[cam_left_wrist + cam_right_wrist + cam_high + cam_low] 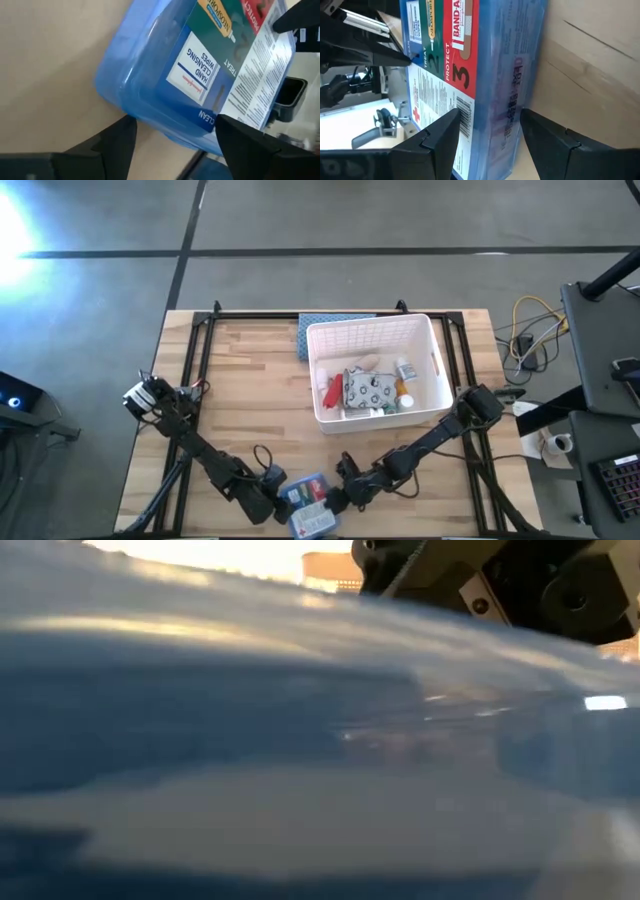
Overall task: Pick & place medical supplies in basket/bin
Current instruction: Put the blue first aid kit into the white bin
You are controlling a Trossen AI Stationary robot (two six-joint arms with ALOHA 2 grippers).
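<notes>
Wood tabletop (pixel 250 380), near edge: blue first-aid box (pixel 308 506) sits btwn left gripper (pixel 272 505) & right gripper (pixel 340 500), left closing on it, right already gripping it; I'd squeeze evenly, lift level, carry to bin (pixel 372 332).

From my station I see a wooden table (pixel 250 395) with a black frame. A blue-grey mat (pixel 303 335) lies at its twelve o'clock edge. Yellow cables (pixel 530 320) sit off at two o'clock.

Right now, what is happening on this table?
Both arms are working on a blue first-aid box at the near edge of the table. The left gripper is closing on it and the right gripper already grips it. The white bin already holds several supplies.
</notes>
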